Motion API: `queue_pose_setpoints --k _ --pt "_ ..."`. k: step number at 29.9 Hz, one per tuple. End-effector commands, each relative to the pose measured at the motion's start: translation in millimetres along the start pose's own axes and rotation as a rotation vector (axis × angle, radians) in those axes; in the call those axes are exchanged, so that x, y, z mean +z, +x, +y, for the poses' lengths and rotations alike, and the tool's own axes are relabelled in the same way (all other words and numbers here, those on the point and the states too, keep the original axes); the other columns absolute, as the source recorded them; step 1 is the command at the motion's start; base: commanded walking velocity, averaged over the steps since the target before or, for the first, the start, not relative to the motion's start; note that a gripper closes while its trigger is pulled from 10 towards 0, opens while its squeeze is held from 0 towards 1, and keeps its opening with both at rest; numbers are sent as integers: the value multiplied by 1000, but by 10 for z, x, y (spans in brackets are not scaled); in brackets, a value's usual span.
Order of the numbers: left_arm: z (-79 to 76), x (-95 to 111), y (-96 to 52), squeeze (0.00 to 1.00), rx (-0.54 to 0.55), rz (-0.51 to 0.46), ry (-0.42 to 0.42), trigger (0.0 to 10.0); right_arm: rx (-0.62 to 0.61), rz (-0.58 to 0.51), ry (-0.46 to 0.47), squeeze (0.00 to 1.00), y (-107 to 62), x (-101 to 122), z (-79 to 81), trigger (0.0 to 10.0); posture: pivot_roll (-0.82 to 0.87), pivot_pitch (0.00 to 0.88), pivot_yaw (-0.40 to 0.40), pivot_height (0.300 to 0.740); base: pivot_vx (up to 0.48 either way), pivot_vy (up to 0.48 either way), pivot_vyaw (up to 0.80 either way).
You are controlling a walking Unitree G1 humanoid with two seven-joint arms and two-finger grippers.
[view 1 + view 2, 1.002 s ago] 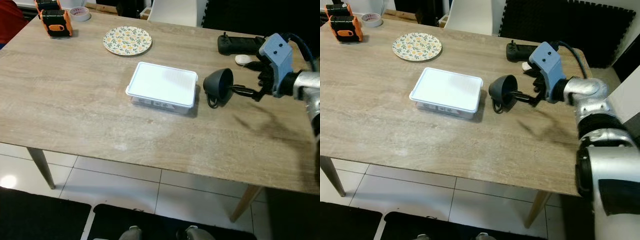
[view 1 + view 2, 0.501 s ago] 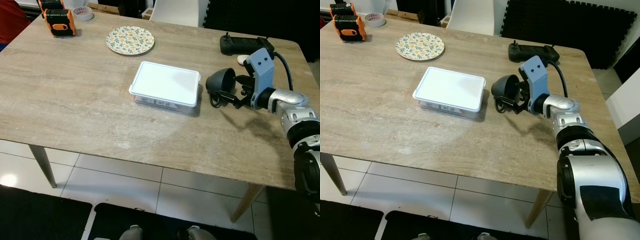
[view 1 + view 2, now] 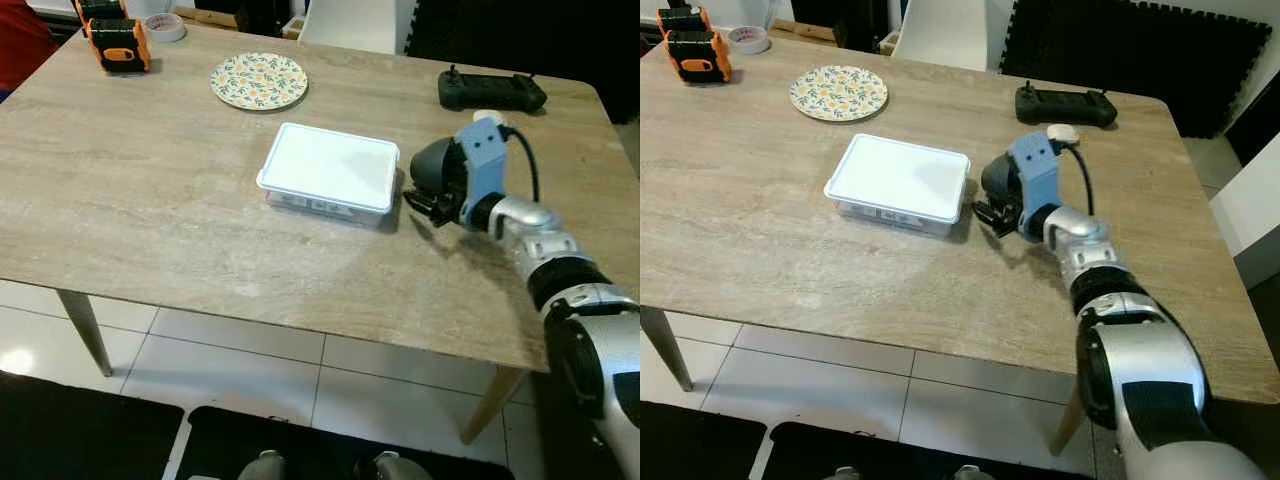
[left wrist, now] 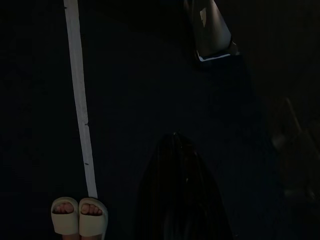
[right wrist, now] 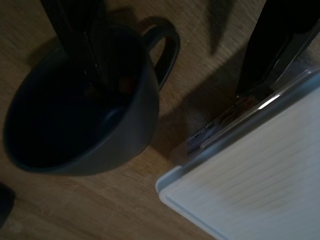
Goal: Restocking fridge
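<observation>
- At the near bottom edge of the left eye view I see the robot's feet point(image 3: 322, 466) on a black mat point(image 3: 90, 432), with pale floor tiles beyond them under the table point(image 3: 150, 200).
- The right arm reaches forward over the table's right half. The right gripper point(image 3: 992, 212) sits low at the tabletop, in the gap between the box point(image 3: 900, 180) and the mug point(image 3: 997, 178).
- Jaw state, right: spread wide. In the right wrist view one finger point(image 5: 75, 40) goes down inside the mug point(image 5: 75, 105) and the other finger point(image 5: 272, 50) comes down at the box's edge point(image 5: 250, 180). I cannot tell whether the inner finger touches the mug wall; nothing is clamped between the two.
- The box is a clear, shallow container with a white lid, lying flat near the table's middle (a printed label shows along its near side). It is just beside the mug, on the mug's left.
- The mug is dark, lying on its side just right of the box; in the wrist view its handle lies toward the gap next to the box.
- Farther back, a flowered plate point(image 3: 259, 81) lies behind the box, well apart from it.
- At the far right a black controller point(image 3: 1062, 104) rests on the table, with a small white object point(image 3: 1063, 132) just in front of it.
- At the far left corner stand orange-and-black devices point(image 3: 116, 45) and a tape roll point(image 3: 164, 26).
- Left gripper point(image 4: 182, 200): hangs idle in a very dark view above dark floor, with a pale line point(image 4: 80, 100) and a person's feet in sandals point(image 4: 79, 216) nearby. I cannot tell its jaw state.
</observation>
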State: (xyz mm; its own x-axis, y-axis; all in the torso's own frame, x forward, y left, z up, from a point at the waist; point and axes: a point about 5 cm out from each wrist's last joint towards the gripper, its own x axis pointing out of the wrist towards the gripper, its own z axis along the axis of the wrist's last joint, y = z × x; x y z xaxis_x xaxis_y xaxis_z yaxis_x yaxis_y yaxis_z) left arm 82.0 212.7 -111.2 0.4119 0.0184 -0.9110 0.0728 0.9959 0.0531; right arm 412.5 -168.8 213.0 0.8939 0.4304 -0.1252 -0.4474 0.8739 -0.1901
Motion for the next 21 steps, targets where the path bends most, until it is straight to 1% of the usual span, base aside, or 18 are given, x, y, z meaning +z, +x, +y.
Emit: queue_pose_setpoints --k 1,2,5,6,9,10,15,20,21 --pt "-129 -104 -9 0 -39 30 -6 10000 -27 16 -14 0 -17 -31 -29 6510 -67 191 -74 740 0 0 0" --pt "-126 -101 -9 0 -38 29 -6 10000 -52 16 -21 0 -10 -20 -34 0 -67 191 -74 740 0 0 0" --pt "-101 -95 -10 0 -33 27 -7 10000 -75 7 -66 0 -4 35 -51 0 -69 189 -77 740 0 0 0" --pt "-101 -95 -10 0 -33 27 -7 10000 -75 7 -66 0 -4 35 -51 0 -69 189 -77 740 0 0 0" --pt "-109 -82 -5 0 -32 26 -8 10000 -75 11 -162 0 -34 101 -114 0 -78 180 -82 740 0 0 0" --pt "-109 -82 -5 0 -32 26 -8 10000 -75 11 -162 0 -34 101 -114 0 -78 180 -82 740 0 0 0" --pt "-155 -49 11 0 -40 22 -10 10000 -46 27 -246 0 -88 128 -183 0 -88 168 -90 740 0 0 0" --pt "-186 -19 22 0 -45 16 -15 10000 -20 32 -292 0 -140 138 -240 0 -89 160 -96 740 0 0 0" --pt "-191 -10 25 0 -45 14 -17 10000 -11 31 -322 0 -165 165 -275 0 -90 157 -98 740 0 0 0"
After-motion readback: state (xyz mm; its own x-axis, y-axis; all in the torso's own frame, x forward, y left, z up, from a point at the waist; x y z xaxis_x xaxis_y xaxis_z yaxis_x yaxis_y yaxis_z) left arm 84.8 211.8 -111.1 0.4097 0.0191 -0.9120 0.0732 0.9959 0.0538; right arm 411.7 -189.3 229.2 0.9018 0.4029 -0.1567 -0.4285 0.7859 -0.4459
